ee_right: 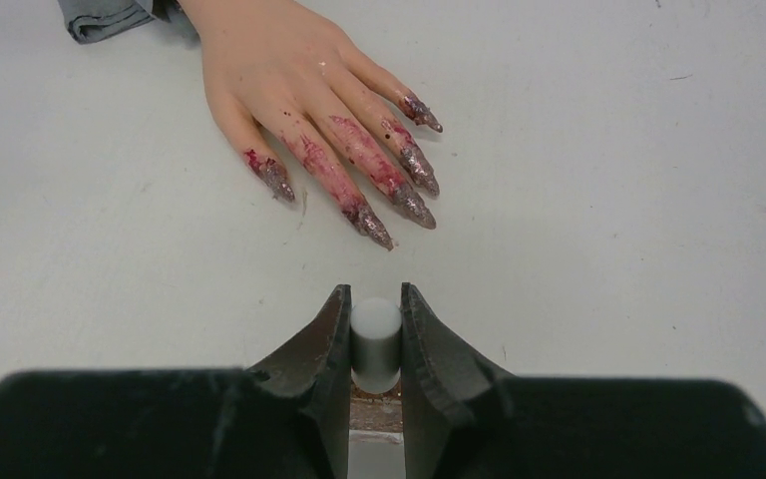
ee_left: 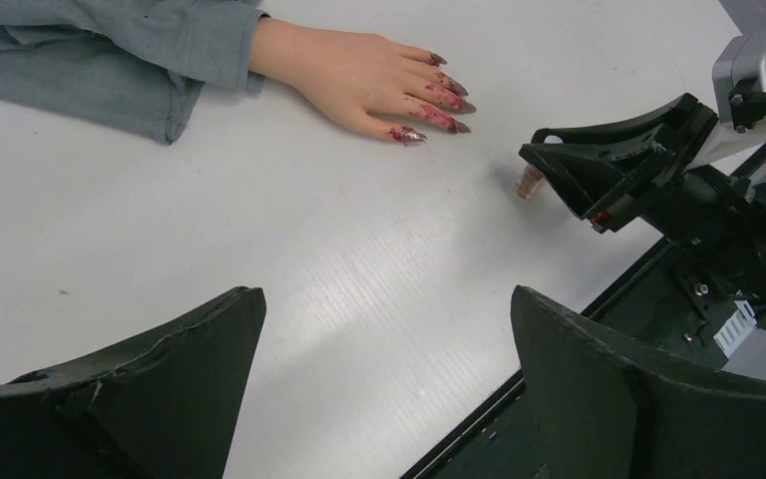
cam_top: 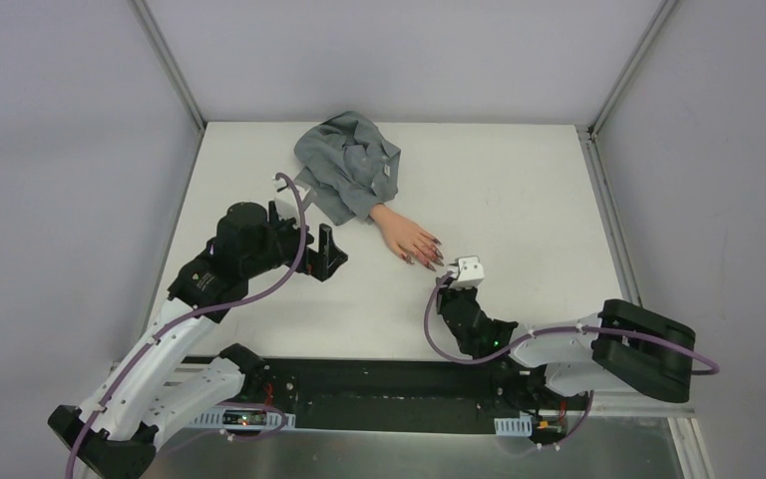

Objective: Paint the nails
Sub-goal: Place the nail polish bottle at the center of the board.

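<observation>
Reference item: the fake hand (cam_top: 399, 230). It lies palm down on the white desk (cam_top: 539, 190), with its wrist inside a crumpled grey sleeve (cam_top: 347, 165).

Nails (ee_right: 389, 205): long, pointed and dark purplish-red with a grey glitter sheen. They tip the fingers (ee_right: 334, 140) at the end of the hand away from the sleeve and lie low against the desk. Red smears run back from the nails along the fingers and the thumb.

Right jaws: closed on the white cap (ee_right: 375, 327) of a small bottle (ee_left: 529, 183). The bottle is upright just beyond the fingertips of the hand and does not touch them, and the nails point toward it. In the left wrist view the bottle's base is at or just above the desk — contact cannot be confirmed.

Left jaws: fully open, with nothing between them. They hang over bare desk near the hand, on its thumb side, and touch neither the hand nor the sleeve. From this position the left wrist view takes in the whole hand, with the right jaws beyond its fingertips.
</observation>
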Action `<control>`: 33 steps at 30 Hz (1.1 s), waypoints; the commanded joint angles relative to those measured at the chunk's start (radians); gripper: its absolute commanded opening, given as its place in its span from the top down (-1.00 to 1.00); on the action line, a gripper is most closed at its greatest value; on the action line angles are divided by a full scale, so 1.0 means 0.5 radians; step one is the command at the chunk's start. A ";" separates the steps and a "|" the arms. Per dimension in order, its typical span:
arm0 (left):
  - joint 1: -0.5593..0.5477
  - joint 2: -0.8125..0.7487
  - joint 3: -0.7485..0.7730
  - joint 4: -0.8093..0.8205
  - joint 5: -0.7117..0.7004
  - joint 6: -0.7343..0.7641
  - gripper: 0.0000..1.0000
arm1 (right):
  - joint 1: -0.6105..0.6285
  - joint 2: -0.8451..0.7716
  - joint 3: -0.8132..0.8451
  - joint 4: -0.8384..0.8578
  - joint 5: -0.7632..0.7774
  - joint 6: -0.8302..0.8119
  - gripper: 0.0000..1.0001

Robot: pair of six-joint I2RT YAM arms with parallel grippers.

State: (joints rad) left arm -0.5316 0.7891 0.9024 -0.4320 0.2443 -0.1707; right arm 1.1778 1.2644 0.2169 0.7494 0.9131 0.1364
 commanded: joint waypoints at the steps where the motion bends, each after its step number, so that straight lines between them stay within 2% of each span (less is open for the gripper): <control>1: 0.032 -0.034 -0.021 0.033 -0.071 0.020 -0.98 | 0.029 0.043 -0.025 0.170 0.076 0.034 1.00; 7: 0.044 -0.038 -0.022 0.034 -0.083 0.010 -0.98 | 0.047 0.100 -0.019 0.170 0.098 0.037 0.81; 14: 0.051 -0.049 -0.028 0.036 -0.093 0.012 -0.98 | 0.077 0.131 -0.008 0.170 0.139 0.047 0.49; 17: 0.054 -0.050 -0.028 0.036 -0.089 0.013 -0.98 | 0.088 0.132 -0.009 0.167 0.151 0.046 0.24; 25: 0.054 -0.061 -0.035 0.036 -0.092 0.016 -0.99 | 0.096 0.085 -0.011 0.139 0.159 0.048 -0.20; 29: 0.057 -0.056 -0.035 0.034 -0.098 0.018 -0.99 | 0.093 -0.033 0.013 0.009 0.095 0.058 -0.43; 33: 0.071 -0.035 -0.035 0.033 -0.149 0.014 -0.99 | 0.058 -0.252 0.097 -0.307 -0.035 0.111 -0.58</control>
State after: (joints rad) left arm -0.5148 0.7719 0.8963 -0.4316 0.2073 -0.1707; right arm 1.2194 1.2388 0.2096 0.7204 0.9436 0.1574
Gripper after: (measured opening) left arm 0.996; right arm 0.760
